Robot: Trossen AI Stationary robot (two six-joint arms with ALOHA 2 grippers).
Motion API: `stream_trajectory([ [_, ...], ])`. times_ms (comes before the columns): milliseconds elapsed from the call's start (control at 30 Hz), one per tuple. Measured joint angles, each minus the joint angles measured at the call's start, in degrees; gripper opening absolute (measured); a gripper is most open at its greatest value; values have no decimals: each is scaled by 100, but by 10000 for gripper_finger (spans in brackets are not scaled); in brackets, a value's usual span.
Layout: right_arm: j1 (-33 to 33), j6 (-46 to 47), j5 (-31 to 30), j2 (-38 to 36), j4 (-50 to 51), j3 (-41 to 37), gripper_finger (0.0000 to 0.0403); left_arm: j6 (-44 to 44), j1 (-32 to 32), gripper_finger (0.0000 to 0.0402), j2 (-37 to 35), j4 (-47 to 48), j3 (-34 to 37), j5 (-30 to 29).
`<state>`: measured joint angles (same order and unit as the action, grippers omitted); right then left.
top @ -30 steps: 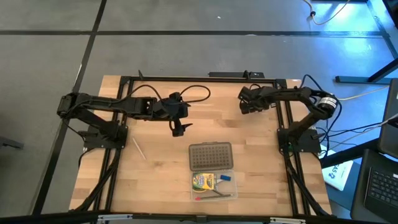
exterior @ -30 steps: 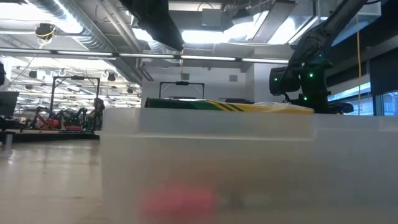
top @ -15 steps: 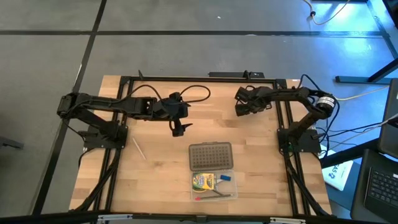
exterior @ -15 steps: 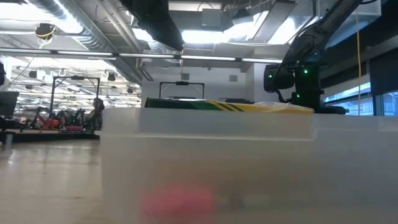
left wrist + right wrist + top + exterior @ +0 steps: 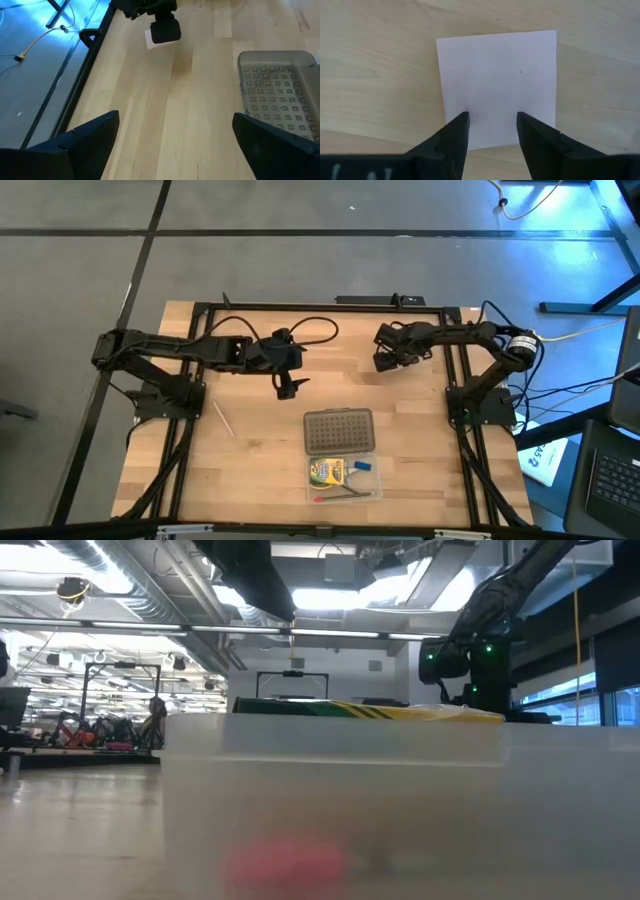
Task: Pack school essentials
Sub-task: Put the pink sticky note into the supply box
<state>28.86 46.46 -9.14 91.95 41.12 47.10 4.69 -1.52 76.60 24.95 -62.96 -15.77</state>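
- Viewing from above, I see my right gripper [image 5: 385,358] at the far right part of the table [image 5: 260,460], directly over the pink square pad [image 5: 497,85]; the arm hides the pad in this view.
- Its wrist camera shows the pad as a pale square lying flat on the wood, with the two dark fingers [image 5: 451,137] parted a little and their tips over the pad's near edge. I cannot tell whether they touch it.
- My left gripper [image 5: 287,386] hangs near the table's middle, fingers [image 5: 85,137] spread wide with nothing between them.
- The left wrist camera shows the right gripper farther off, with a corner of the pad [image 5: 149,39] showing beside it.
- The clear plastic case [image 5: 341,478] lies open at the near middle, its grey dotted lid [image 5: 339,431] on the far side.
- Inside it I make out the green-yellow crayon box [image 5: 326,471], the tiny blue eraser [image 5: 363,465], and something red and dark along the near edge [image 5: 340,495], too small to name.
- A pale pencil [image 5: 224,419] lies alone on the wood, left of the lid.
- The low camera is partly blocked by the blurred case wall [image 5: 330,810]; the crayon box's top edge [image 5: 360,710], a pink blur [image 5: 285,862], both arms and the room beyond show.
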Motion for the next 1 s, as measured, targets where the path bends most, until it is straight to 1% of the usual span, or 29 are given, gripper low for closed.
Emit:
stream_trajectory([
  [167,0,-22,47,-121,83,-1,168,0,0,383,0,0,0,0],
  [333,-2,-93,152,-475,100,0,169,0,-2,383,0,0,0,-2],
  [467,-2,-363,188,-748,98,2,185,0,0,383,0,0,0,0],
  [600,-2,-486,187,-860,148,2,229,0,-1,383,0,0,0,-2],
  [700,-2,-535,181,-852,158,2,272,0,-2,383,0,0,0,0],
  [867,-2,-961,141,-829,113,2,348,0,0,383,0,0,0,-2],
  [967,19,-1104,55,-829,122,-13,386,0,0,383,0,0,0,-2],
  [1000,38,-1104,-5,-829,123,-40,392,0,0,383,0,0,0,-2],
])
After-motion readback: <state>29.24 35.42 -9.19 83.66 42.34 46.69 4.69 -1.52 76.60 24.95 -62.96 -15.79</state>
